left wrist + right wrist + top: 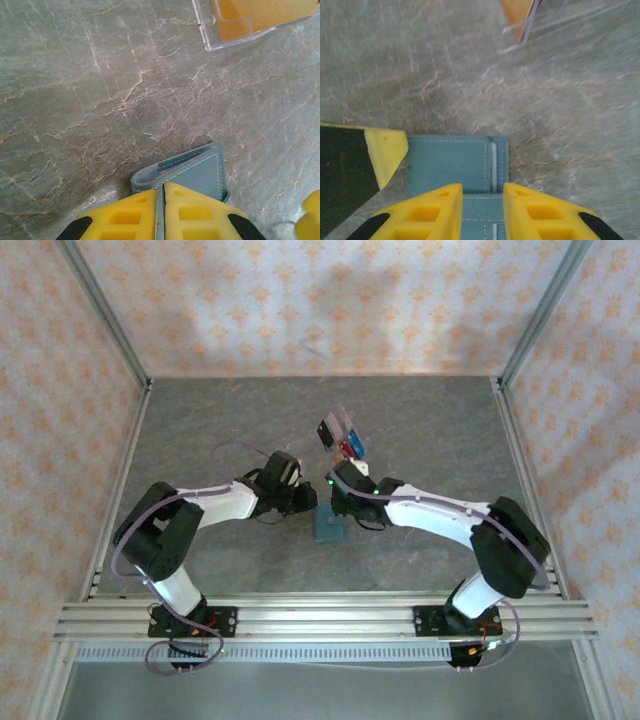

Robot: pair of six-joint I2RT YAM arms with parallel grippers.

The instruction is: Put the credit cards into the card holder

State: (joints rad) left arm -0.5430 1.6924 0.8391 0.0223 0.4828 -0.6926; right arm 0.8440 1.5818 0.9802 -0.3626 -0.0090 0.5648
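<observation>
- Wallet [328, 528]: teal, on table [220, 420] centre, right between the two arm tips, on the near side of the tray and apart from it.
- Left gripper [161, 187]: clenched on a thin teal edge of the wallet, pads nearly meeting w/ only that layer between. Prob. reason: pin or lift one flap so the pocket can be got at.
- Right gripper [482, 192]: fingers part-way apart, held above the wallet's far part, teal seen beyond the gap. Prob. reason: get ready to steady the other side so the wallet doesn't slide.
- Cards [340, 440]: leaning in clear tray [206, 37], beyond the wallet. Slotted like that, the edges stay free for a pinch, I'd judge.
- Counts: wallet x1; tray x1; grippers x2, both at the wallet, none at the cards.
- Card count: black, red, blue readable from top, plus orange card [260, 15] in wrist views. So 4 at least; full no. can't tell.
- Est.: early stage. No card seen in the wallet.
</observation>
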